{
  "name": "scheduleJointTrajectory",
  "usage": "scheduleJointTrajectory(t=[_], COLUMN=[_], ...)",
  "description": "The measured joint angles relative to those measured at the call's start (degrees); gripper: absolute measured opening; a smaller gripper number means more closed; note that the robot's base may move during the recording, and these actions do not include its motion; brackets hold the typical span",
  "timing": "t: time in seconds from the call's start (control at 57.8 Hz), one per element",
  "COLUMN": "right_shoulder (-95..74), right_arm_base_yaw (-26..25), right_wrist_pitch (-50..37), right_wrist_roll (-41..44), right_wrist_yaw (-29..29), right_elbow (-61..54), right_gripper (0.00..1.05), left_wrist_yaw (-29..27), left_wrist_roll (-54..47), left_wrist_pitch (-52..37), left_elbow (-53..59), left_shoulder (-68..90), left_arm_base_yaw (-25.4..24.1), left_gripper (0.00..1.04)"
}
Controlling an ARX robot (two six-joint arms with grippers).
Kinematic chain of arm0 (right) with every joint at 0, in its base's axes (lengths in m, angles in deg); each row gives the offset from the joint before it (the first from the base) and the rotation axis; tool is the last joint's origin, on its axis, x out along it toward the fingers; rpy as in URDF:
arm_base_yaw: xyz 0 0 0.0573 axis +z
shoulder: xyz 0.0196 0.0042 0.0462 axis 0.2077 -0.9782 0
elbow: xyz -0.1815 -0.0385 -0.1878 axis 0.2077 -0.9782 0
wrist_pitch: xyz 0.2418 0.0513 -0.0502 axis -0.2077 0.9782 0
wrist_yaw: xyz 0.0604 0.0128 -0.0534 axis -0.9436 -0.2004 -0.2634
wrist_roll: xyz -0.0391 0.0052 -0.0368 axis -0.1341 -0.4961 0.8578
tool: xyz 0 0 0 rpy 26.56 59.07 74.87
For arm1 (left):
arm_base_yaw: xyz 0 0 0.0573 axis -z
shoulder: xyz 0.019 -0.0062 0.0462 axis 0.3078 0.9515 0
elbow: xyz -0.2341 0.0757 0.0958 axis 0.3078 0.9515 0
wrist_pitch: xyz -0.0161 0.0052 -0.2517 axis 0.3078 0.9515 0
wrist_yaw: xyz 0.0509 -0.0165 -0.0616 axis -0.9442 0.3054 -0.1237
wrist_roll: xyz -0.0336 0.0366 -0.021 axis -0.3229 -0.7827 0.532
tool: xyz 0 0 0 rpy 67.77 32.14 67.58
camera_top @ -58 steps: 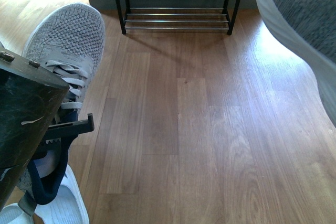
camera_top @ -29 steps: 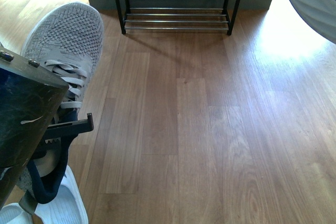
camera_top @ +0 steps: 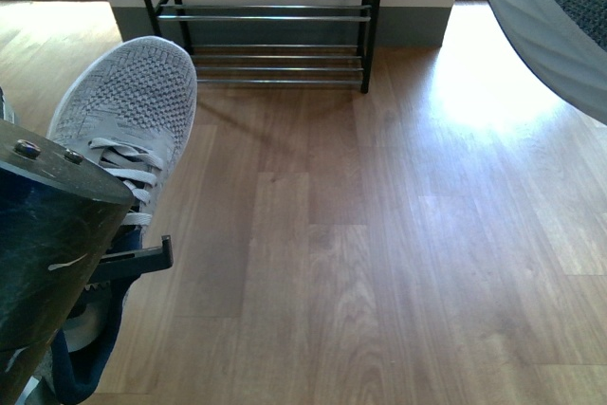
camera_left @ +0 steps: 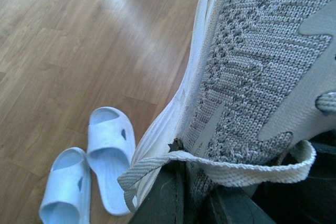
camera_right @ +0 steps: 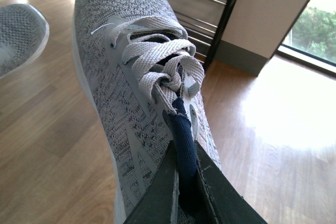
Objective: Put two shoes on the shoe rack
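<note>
**Both sneakers held up, rack ahead across the floor**

At the far left of the front view, the left arm's dark body fills the lower corner. Its left hand [camera_left: 195,203] is clamped on the rear collar of the left shoe [camera_top: 128,116], one finger on each side of the grey knit where the woven heel loop hangs out. The shoe's toe points toward the far wall, its laces and navy lining showing just above the arm. In the left wrist view the white sole edge is in the air above the wooden floor [camera_top: 379,253]. A pair of pale blue slides [camera_left: 92,166] lies side by side on the boards below it.

At the middle back stands the shoe rack [camera_top: 270,18], against a white wall with a grey skirting. It has a black frame and tiers of chrome bars, and no shoe sits on the bars that show. It is well apart from both shoes, with bare boards between.

At the upper right corner the right shoe [camera_top: 550,16] shows only its white sole and a patch of grey knit, close to the camera. The right wrist view shows the right hand [camera_right: 186,198] closed tight on the shoe's navy tongue behind the knotted laces, toe toward the rack
</note>
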Motion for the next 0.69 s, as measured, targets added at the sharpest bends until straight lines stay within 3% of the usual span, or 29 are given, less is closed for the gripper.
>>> scheduleJointTrajectory(t=[0.692], right_shoulder=[0.0], right_arm_base_yaw=[-0.07], right_wrist_pitch=[0.0], right_wrist_roll=[-0.07], right_wrist_yaw=[0.11], right_elbow=[0.0], right_gripper=[0.02], left_wrist_yaw=[0.09], left_wrist_roll=[-0.02], left_wrist_pitch=[0.0], left_elbow=[0.0], left_shoulder=[0.0], left_arm_base_yaw=[0.13], left_gripper=[0.02])
